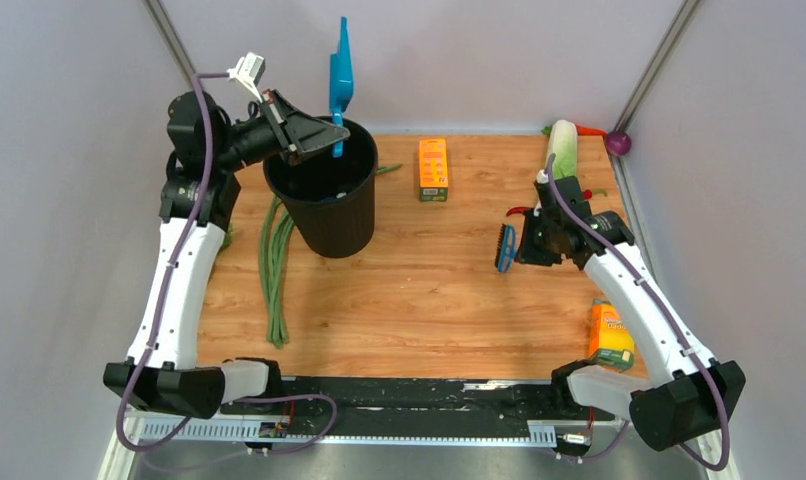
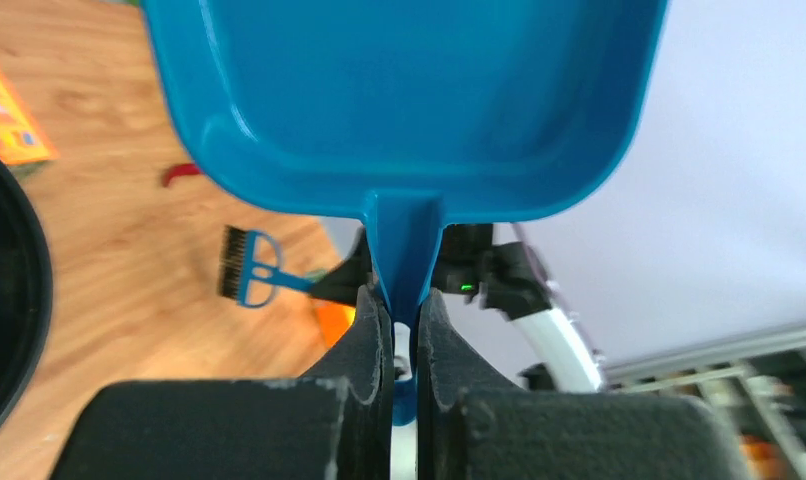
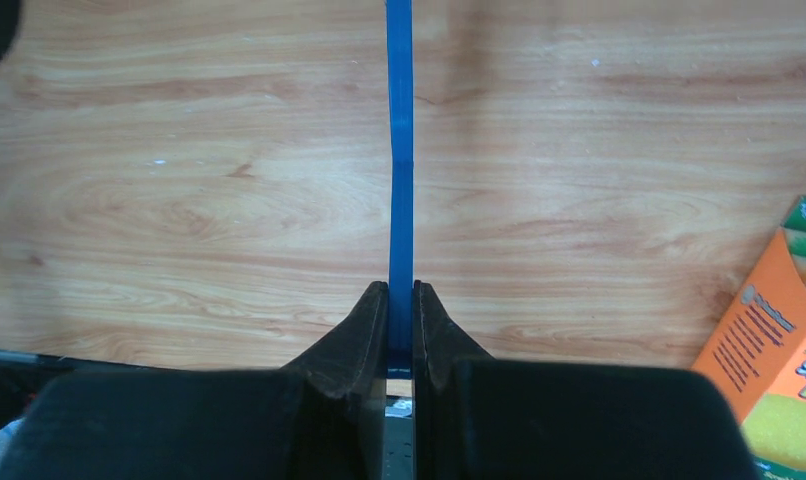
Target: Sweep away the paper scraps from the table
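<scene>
While the dustpan [image 1: 341, 80] is held upright above the bin [image 1: 324, 215] by the clamped left gripper [image 1: 334, 135], the brush [image 1: 505, 248] is pinched in the right gripper [image 1: 525, 248]. No paper scraps are seen on the surface [image 1: 429, 300].

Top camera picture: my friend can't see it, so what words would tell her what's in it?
The left tool holds a blue plastic dustpan tipped upright over a black round bin on the far left part of the light-brown wooden table. On the right, the right tool grips a small blue brush, its head pointing left.
</scene>
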